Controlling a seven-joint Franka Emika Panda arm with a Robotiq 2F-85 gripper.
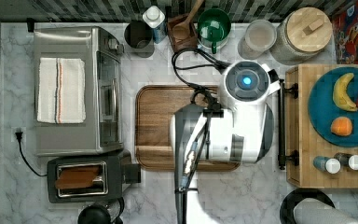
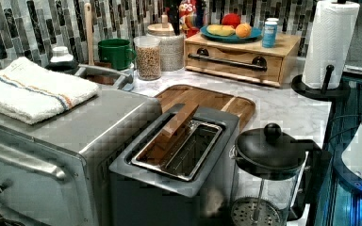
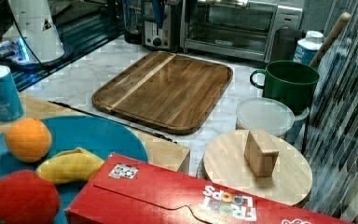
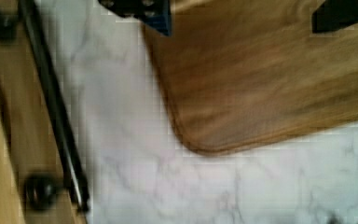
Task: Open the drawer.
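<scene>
Drawer [image 2: 233,62] shut, front flush in its bamboo box at the top view's right, blue fruit plate [image 1: 321,114] on top. Black bar handle [image 1: 282,123] runs across the front, facing the walnut cutting board [image 3: 165,88].

Arm over the board's edge nearest the drawer. In the wrist view the two fingers [image 4: 158,14] stand wide apart, holding nothing, above board and marble desk [image 4: 135,186]; handle off to one side, not between them.

Step in hand, I judge: the approach. Next move calls for shifting across to straddle the bar, closing, then pulling straight out toward the board.
</scene>
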